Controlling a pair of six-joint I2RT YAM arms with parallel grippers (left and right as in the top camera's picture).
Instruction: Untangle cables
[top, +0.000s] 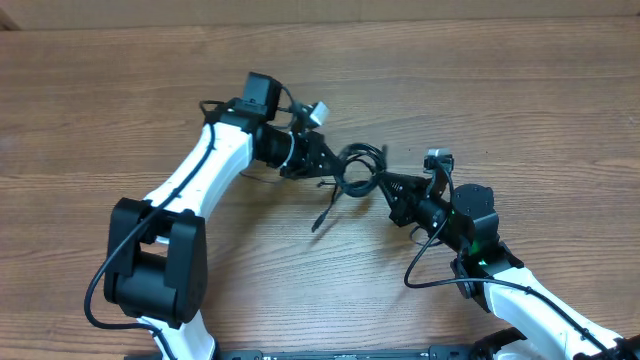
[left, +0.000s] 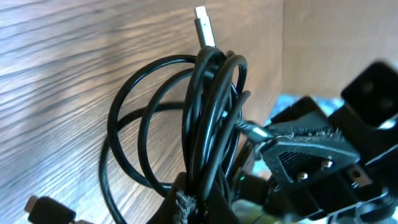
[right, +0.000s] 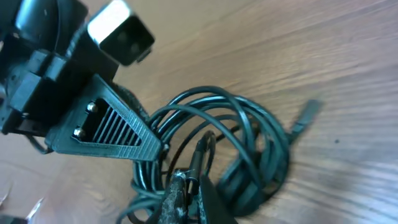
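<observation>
The cables (top: 360, 168) are bunched in one coil at the middle of the table (top: 520, 90). One side's clamped by the left gripper (top: 333, 172), a strand on the other side by the right gripper (top: 385, 185).

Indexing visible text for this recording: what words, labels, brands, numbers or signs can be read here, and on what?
None can be read in any view.
The cables, their silver plug and the wooden table show no lettering.
The white block in the right wrist view is bright and blurred; no mark shows on it.
</observation>
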